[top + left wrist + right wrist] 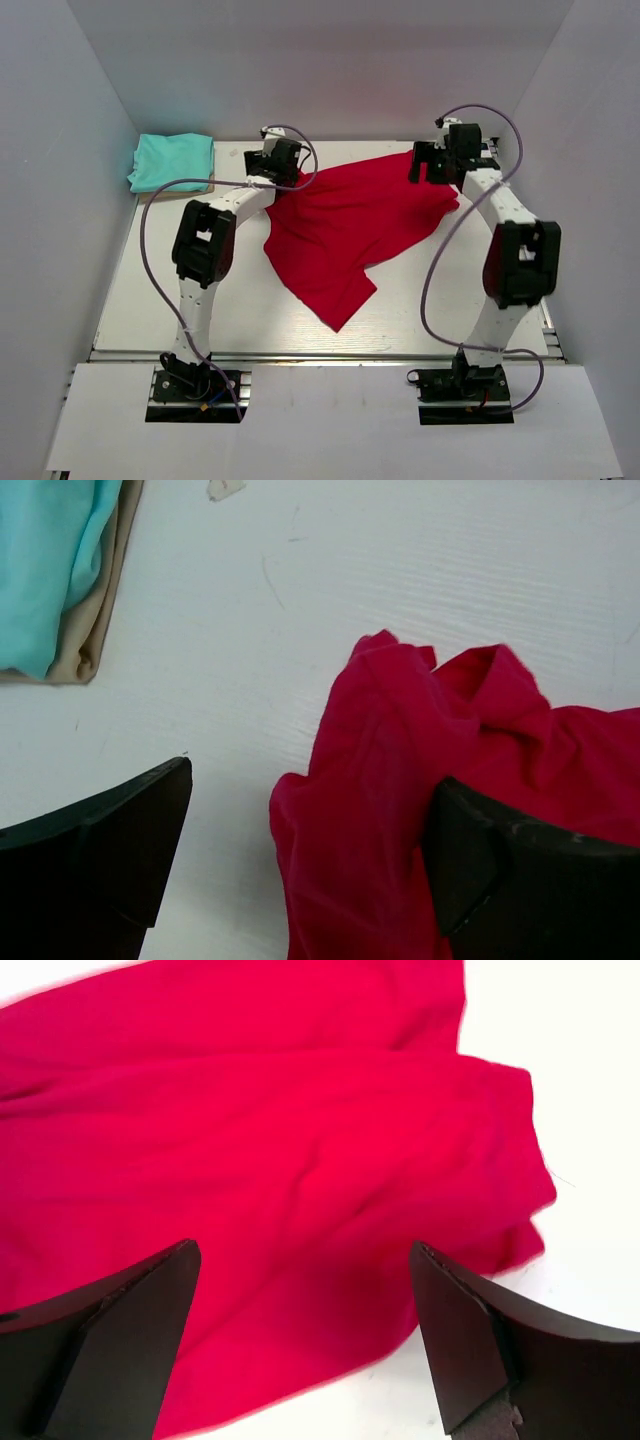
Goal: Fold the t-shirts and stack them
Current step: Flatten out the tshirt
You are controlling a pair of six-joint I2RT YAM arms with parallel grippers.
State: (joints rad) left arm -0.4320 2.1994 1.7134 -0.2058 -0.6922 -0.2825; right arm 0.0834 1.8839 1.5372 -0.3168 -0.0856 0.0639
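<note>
The red t-shirt [350, 225] lies unfolded and rumpled across the middle of the table, one corner trailing toward the near edge. Its far-left corner [380, 800] is bunched between the fingers of my left gripper [310, 855], whose jaws stand wide apart; the cloth rests loose against the right finger [530, 880]. My right gripper [305, 1335] hovers open over the shirt's far-right edge [280, 1140], gripping nothing. From above, the left gripper [285, 168] and the right gripper [432, 165] sit at the shirt's two far corners. The teal t-shirt [172, 160] lies neatly folded at the far left [45, 560].
A beige layer [100, 620] shows under the teal t-shirt. Grey walls close in the white table [180, 300] on the left, back and right. A metal rail [320, 355] runs along the near edge by the arm bases.
</note>
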